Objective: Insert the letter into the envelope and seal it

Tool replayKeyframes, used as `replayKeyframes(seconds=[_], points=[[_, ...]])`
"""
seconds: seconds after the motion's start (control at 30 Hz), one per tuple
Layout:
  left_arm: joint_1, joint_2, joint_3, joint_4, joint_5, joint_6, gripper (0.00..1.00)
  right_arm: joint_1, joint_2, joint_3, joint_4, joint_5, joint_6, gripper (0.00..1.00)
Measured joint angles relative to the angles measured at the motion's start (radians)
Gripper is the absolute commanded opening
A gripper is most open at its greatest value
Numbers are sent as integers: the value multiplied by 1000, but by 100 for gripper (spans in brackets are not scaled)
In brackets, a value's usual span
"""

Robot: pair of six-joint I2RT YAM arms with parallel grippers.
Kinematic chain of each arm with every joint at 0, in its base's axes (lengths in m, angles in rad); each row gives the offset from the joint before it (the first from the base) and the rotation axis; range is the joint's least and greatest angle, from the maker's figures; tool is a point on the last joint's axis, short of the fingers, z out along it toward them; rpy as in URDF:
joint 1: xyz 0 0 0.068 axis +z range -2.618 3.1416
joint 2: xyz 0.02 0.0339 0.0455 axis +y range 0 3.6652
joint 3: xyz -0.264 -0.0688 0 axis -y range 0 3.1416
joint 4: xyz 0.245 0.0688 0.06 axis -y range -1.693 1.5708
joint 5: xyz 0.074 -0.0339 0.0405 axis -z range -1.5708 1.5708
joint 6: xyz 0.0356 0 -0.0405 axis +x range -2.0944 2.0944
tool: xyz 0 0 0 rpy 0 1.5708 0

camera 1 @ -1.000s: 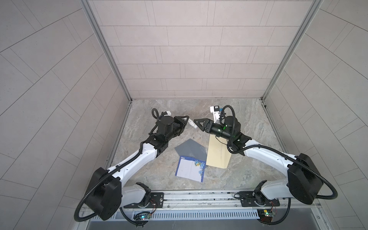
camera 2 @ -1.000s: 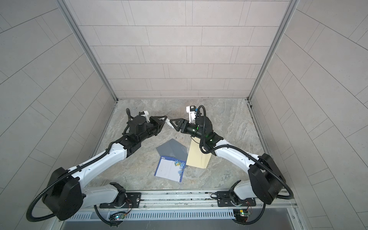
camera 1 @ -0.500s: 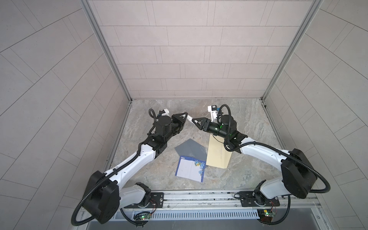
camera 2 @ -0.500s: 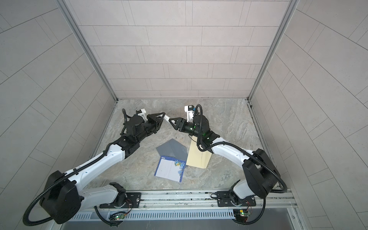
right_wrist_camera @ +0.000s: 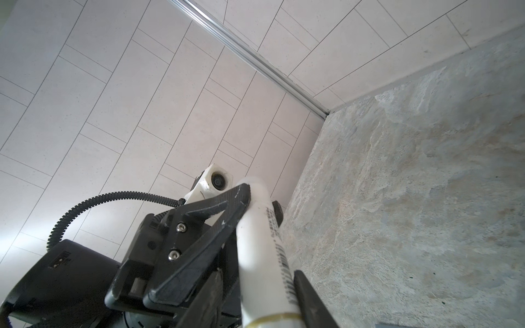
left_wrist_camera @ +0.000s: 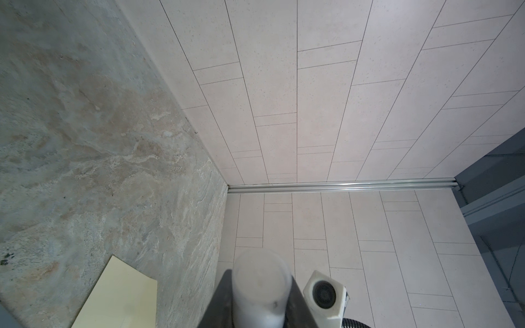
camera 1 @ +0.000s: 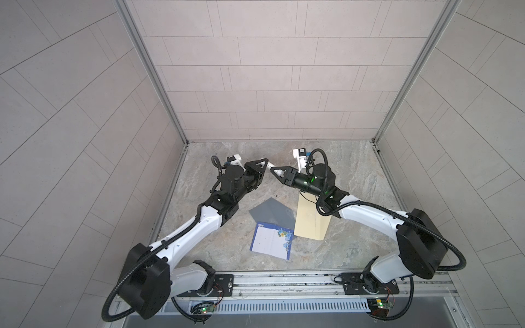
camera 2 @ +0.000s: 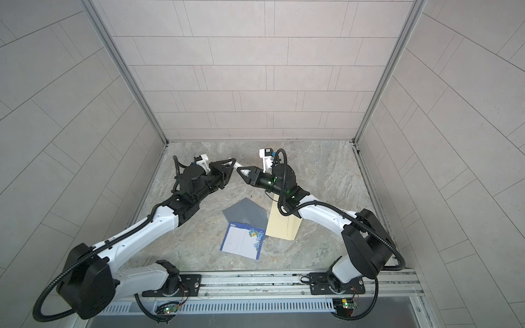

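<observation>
- White tube (right_wrist_camera: pixel 264 241) is clamped in the left gripper (camera 1: pixel 264 167), raised above the table (camera 1: pixel 355 176).
- The tube's other end is flanked by the right gripper (camera 1: pixel 277 171); whether it is clamped cannot be told.
- Letter (camera 1: pixel 271 240) is seen flat on the table, outside the envelope (camera 1: pixel 309 224), just beside it.
- The grey flap (camera 1: pixel 271 211) is laid open; the letter's top edge is touched by it.
</observation>
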Motion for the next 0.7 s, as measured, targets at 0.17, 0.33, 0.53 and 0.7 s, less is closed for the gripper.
replayKeyframes(seconds=[0.17, 0.33, 0.53, 0.7], points=[[3, 0, -5, 5, -1, -17, 0, 1, 25, 14, 11, -8, 4, 14], [8, 0, -6, 6, 0, -24, 30, 2, 27, 37, -26, -13, -16, 0], [46, -27, -22, -21, 29, 4, 67, -3, 22, 106, -181, -59, -95, 0], [136, -67, -22, -68, 95, 49, 69, -29, -26, 137, -355, -160, -177, 0]])
